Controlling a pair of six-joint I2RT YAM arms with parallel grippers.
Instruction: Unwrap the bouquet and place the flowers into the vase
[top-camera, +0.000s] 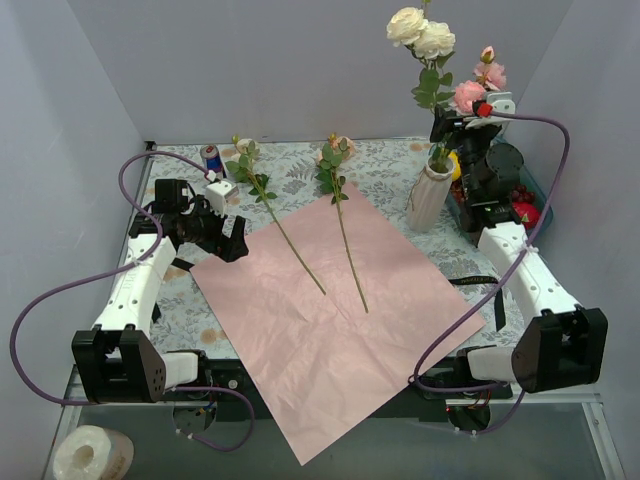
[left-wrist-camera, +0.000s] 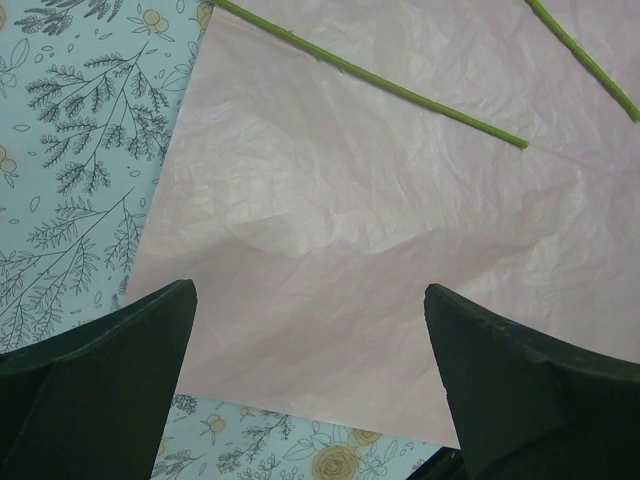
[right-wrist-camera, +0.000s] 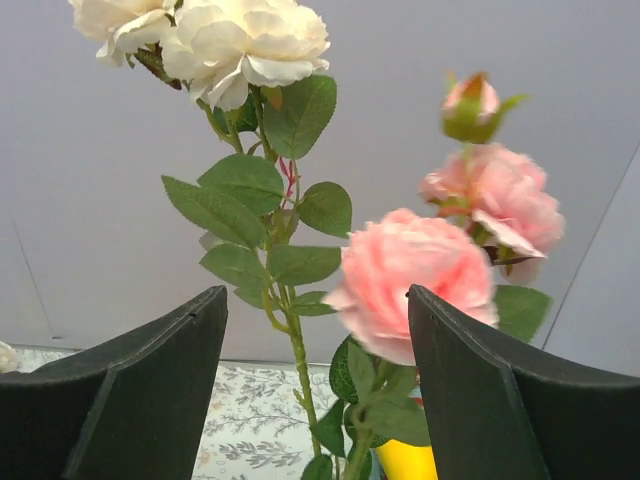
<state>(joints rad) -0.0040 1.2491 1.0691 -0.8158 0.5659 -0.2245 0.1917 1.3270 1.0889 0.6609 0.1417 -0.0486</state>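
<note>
The bouquet lies unwrapped: its pink paper sheet (top-camera: 330, 330) is spread flat on the table. Two flowers (top-camera: 285, 232) (top-camera: 347, 235) lie across the sheet, blooms toward the back. The whitish ribbed vase (top-camera: 428, 198) stands at the back right and holds a white-bloomed stem (top-camera: 420, 32) and a pink-bloomed stem (top-camera: 480, 88). My right gripper (top-camera: 450, 128) is open just above the vase. In its wrist view the gripper (right-wrist-camera: 317, 292) has the white roses' stem (right-wrist-camera: 300, 360) and a pink rose (right-wrist-camera: 415, 280) between wide jaws. My left gripper (top-camera: 230, 238) (left-wrist-camera: 310, 288) hangs open over the sheet's left corner, holding nothing.
A blue-red can (top-camera: 212, 158) stands at the back left. A teal bowl (top-camera: 530, 185) of fruit sits behind the right arm. A black ribbon (top-camera: 478, 282) lies right of the sheet. A roll of tissue paper rests at the near left. Grey walls enclose the table.
</note>
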